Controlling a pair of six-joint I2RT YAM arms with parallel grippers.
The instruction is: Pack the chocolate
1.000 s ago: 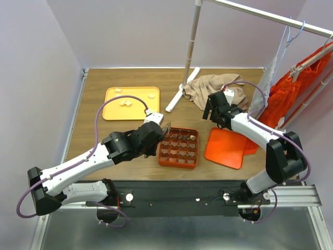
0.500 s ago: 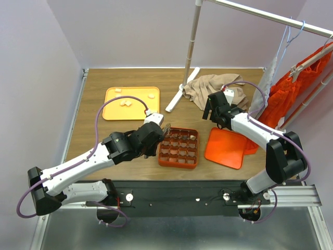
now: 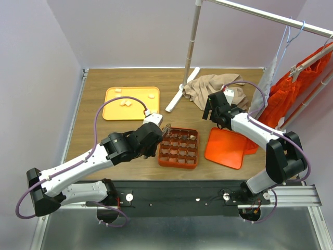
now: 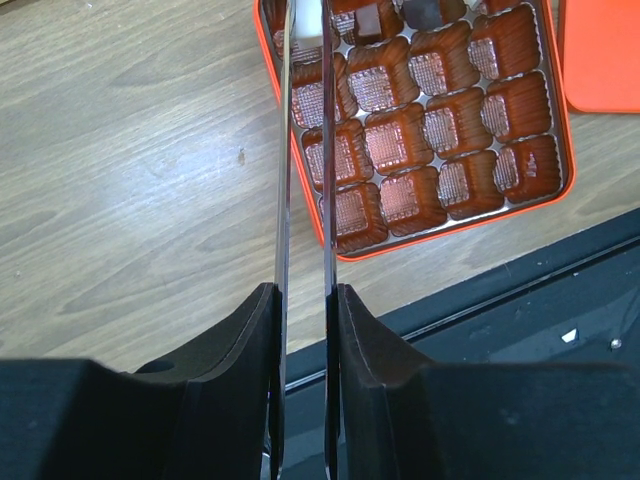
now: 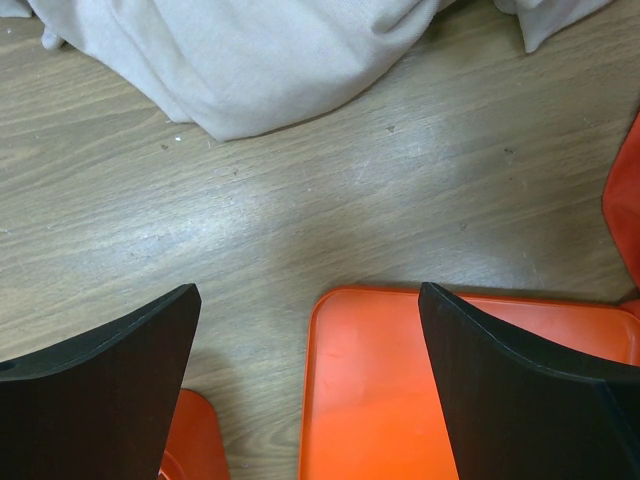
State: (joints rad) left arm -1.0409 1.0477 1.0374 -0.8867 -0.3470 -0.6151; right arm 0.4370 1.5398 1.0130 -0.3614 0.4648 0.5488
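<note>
Packing has barely begun: a few brown pieces of chocolate (image 4: 366,20) sit in the far row of the box (image 3: 178,165), its other glossy, ribbed, scalloped cells empty. Pale lumps (image 3: 125,102) lie on the smooth yellow tray (image 3: 138,92) near the far left corner of the desk (image 3: 96,83). The left gripper (image 3: 167,126), jaws nearly together, seems to pinch a pale lump over the box's far left corner. The right gripper (image 5: 308,292) gapes empty above the far edge of the flat orange lid (image 5: 400,380).

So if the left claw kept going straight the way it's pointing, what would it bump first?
Most likely the orange gridded box: the left gripper, nearly shut, aims at the cups along its edge. How high above them isn't clear.
</note>
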